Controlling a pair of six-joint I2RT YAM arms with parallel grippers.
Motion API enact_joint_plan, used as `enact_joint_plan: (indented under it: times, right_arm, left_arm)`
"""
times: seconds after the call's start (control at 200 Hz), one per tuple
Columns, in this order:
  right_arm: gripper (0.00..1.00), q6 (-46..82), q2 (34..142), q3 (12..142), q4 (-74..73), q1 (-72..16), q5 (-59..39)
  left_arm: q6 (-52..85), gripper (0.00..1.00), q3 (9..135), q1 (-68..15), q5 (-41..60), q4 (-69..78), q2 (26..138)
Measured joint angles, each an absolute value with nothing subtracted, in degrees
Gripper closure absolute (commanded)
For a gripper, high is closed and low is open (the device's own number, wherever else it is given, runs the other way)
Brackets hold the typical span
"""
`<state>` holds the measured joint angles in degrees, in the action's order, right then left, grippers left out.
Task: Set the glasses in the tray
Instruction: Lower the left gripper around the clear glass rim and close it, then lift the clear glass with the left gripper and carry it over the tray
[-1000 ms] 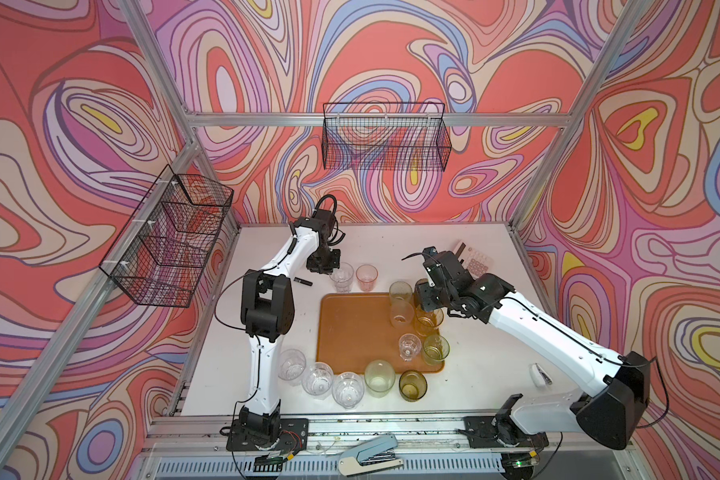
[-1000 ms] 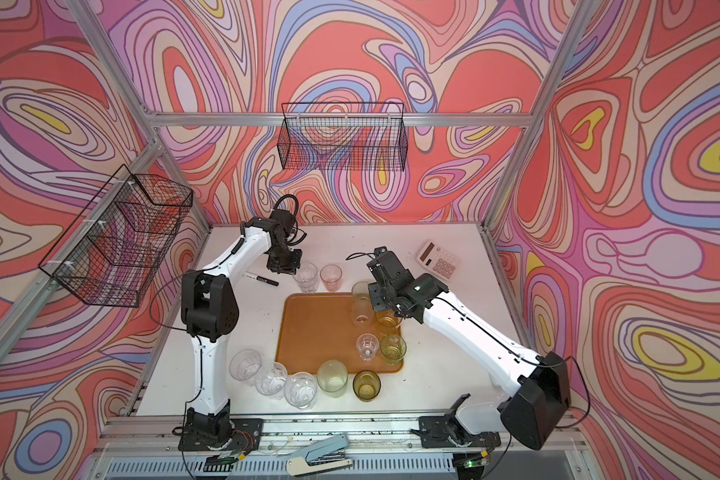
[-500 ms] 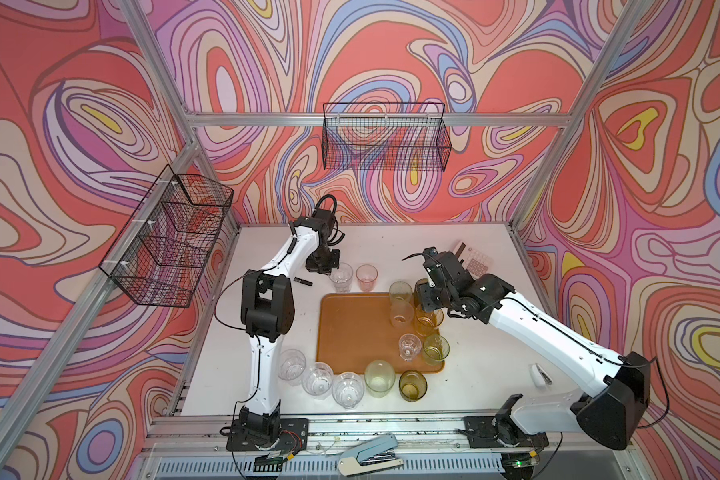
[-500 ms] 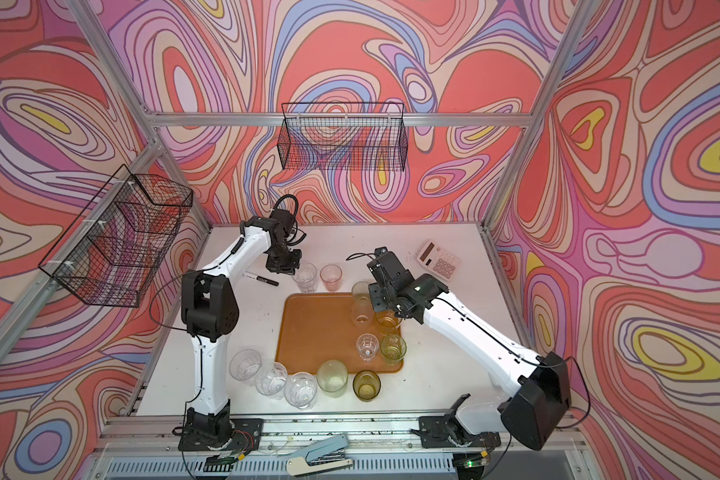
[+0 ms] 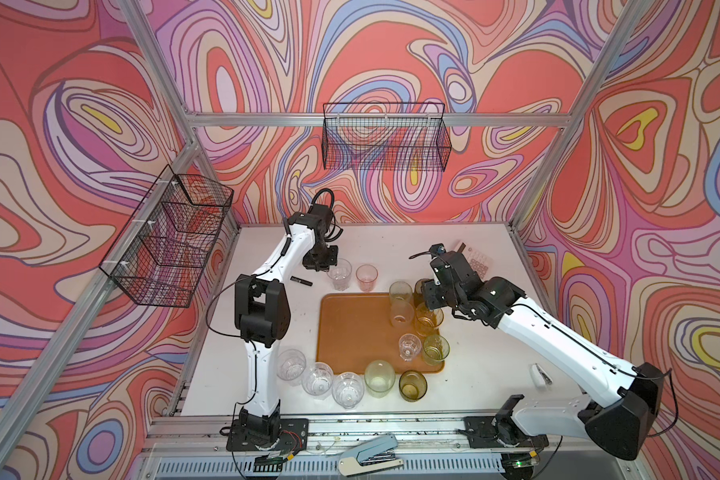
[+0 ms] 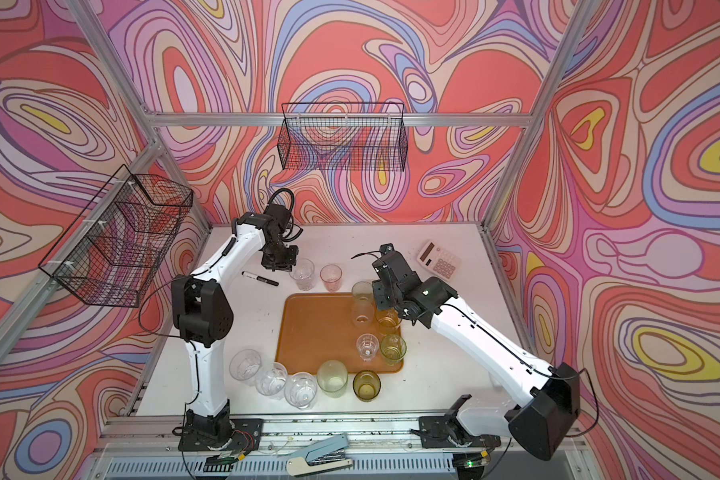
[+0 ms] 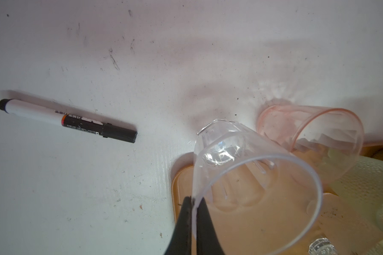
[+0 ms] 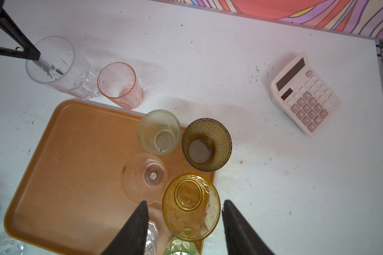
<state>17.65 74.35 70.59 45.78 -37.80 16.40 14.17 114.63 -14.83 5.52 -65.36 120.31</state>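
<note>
My left gripper (image 7: 192, 220) is shut on the rim of a clear glass (image 5: 339, 274) lifted just off the table behind the orange-brown tray (image 5: 350, 332), next to a pink glass (image 5: 366, 276). My right gripper (image 8: 185, 203) is open and hovers above an amber-yellow glass (image 8: 191, 205) on the tray. Also on the tray are a pale green glass (image 8: 159, 132), a clear one (image 8: 144, 176), a small clear one (image 5: 409, 347) and a green one (image 5: 435, 349). An olive-brown glass (image 8: 206, 143) stands at the tray's far right corner.
Several more glasses line the table in front of the tray, from a clear one (image 5: 291, 365) to an olive one (image 5: 412, 385). A marker (image 5: 301, 281) lies left of the held glass. A pink calculator (image 5: 476, 259) sits at the back right. Two wire baskets (image 5: 385, 137) hang on the walls.
</note>
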Motion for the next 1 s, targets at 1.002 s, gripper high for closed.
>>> enact_joint_plan:
  times: [1.002]
  right_arm:
    - [0.39, 15.9, 74.5, 70.6, 45.5, -37.8, 9.4]
  left_arm:
    - [14.2, 1.00, 107.9, -21.0, 7.5, -72.2, 111.4]
